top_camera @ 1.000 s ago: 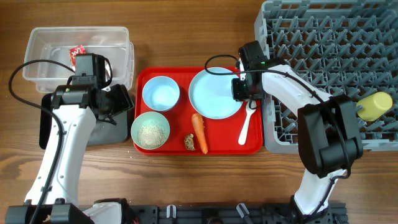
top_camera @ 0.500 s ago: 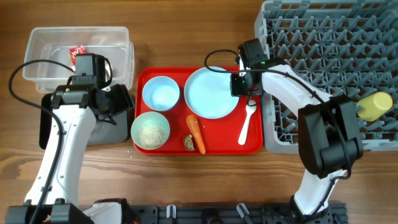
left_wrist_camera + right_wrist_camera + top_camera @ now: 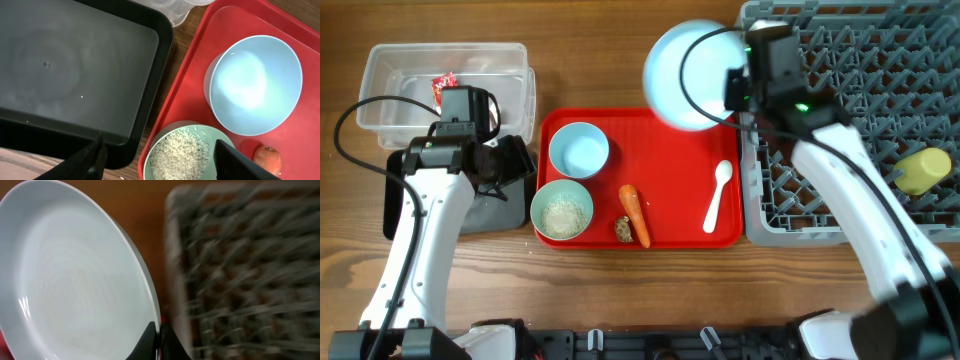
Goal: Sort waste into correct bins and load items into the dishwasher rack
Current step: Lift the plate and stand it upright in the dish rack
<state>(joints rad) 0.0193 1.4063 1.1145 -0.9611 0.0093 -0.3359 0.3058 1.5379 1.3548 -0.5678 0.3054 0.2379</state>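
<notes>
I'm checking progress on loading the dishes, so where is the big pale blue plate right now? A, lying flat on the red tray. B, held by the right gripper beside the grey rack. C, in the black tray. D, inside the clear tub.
B: the right gripper is shut on the rim of the pale blue plate, holding it tilted beside the dishwasher rack.

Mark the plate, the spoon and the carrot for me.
pale blue plate (image 3: 665, 78), overhead view, left half of its face.
white spoon (image 3: 717, 198), overhead view, middle of the handle.
carrot (image 3: 636, 214), overhead view, mid-body.
</notes>
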